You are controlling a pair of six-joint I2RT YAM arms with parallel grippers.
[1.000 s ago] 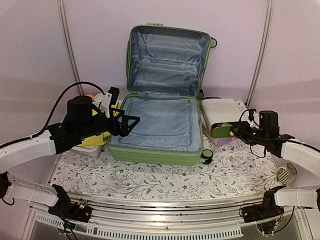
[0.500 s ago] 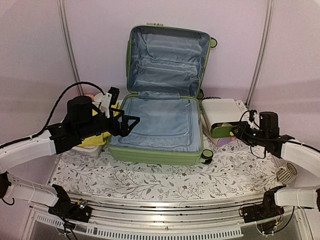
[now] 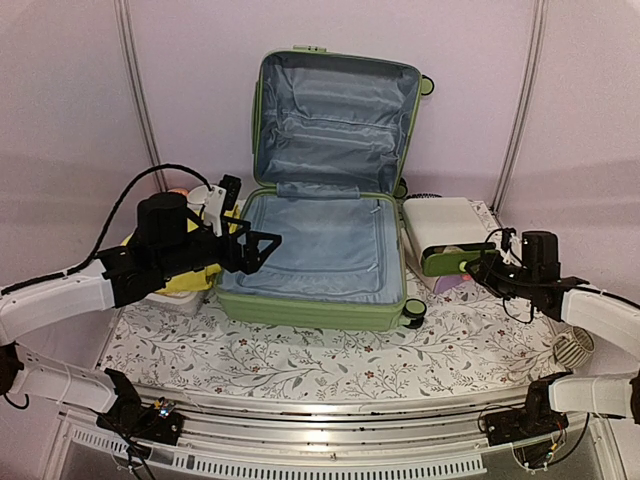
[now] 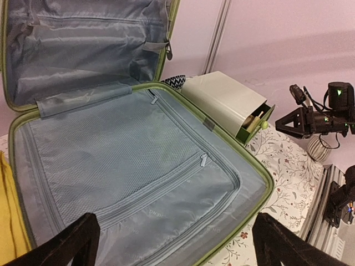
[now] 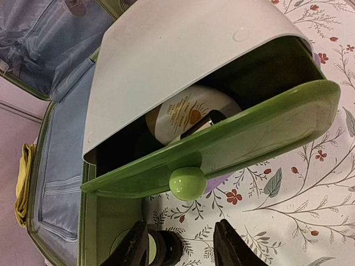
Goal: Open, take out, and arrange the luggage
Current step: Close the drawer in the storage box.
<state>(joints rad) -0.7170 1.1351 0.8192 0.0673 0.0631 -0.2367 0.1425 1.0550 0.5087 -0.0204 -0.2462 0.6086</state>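
Observation:
The light-green luggage (image 3: pixel 320 250) lies open at the table's middle, its lid upright and its grey-blue lining (image 4: pixel 133 166) bare. My left gripper (image 3: pixel 262 250) hovers over the luggage's left half, open wide, with only lining between its fingers (image 4: pixel 177 246). My right gripper (image 3: pixel 478 265) sits just right of the luggage, at the white box (image 3: pixel 445 228). Its jaws (image 5: pixel 183 249) stand apart with nothing between them. The green knob (image 5: pixel 187 183) of the box's tilted-out green drawer front (image 5: pixel 249 127) hangs just beyond the fingertips. A cream bottle (image 5: pixel 183 113) shows inside the box.
A yellow cloth (image 3: pixel 190 278) lies on a white basket against the luggage's left side. A black luggage wheel (image 3: pixel 413 308) sticks out near my right gripper. A small ribbed white cup (image 3: pixel 573 348) stands at the near right. The tablecloth has a floral print.
My right gripper has backed off a little toward the near right, away from the box. The left arm has hardly moved.

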